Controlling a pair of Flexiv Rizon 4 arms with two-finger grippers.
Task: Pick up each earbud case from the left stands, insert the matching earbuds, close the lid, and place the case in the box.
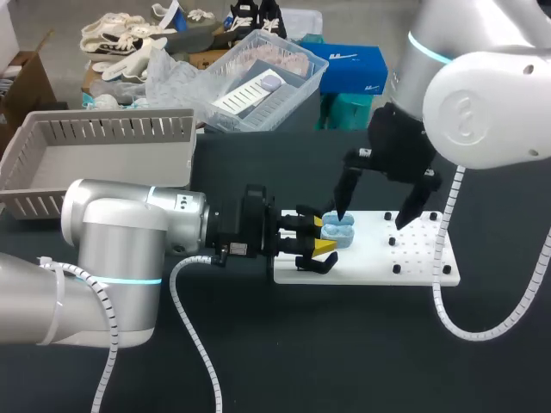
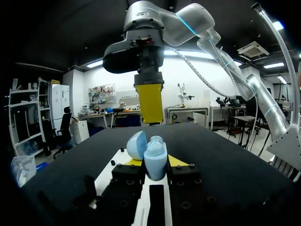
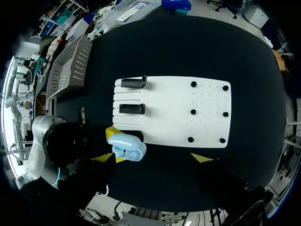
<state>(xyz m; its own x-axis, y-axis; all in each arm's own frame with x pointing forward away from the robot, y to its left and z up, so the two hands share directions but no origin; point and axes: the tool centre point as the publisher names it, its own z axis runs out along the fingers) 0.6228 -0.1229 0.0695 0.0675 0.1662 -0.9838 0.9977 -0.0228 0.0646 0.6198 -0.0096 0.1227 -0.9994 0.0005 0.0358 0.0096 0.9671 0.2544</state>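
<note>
While the left gripper [image 1: 320,243] holds: its yellow-tipped fingers pinch the light blue earbud case [image 2: 155,160] from two sides, low on the body, at the 9 o'clock end of the white board [image 1: 417,258].
Lid [image 2: 137,145]: swung open, standing beside the body. Whether earbuds already sit inside, I cannot tell.
Right gripper [image 1: 370,219]: fingers spread wide with nothing between them. One yellow tip hangs over the open case, apart from it.
Step in hand: judged from this, the right arm is about to work on the open case, either seating an earbud or pressing the lid shut.
Doing it well: come straight down on the case. Press along the hinge's swing rather than across it, so the case does not twist out of the pinch. The left arm should brace level and hold its squeeze.
Stands [image 3: 132,109]: three black ones at the board's 9 o'clock end, all bare.
Grey slatted box [image 1: 103,146]: at 10 o'clock on the table, well apart from the case, and the drop-off once the lid is down.
Risk: a sideways push could roll the smooth, rounded shell between the fingers.
</note>
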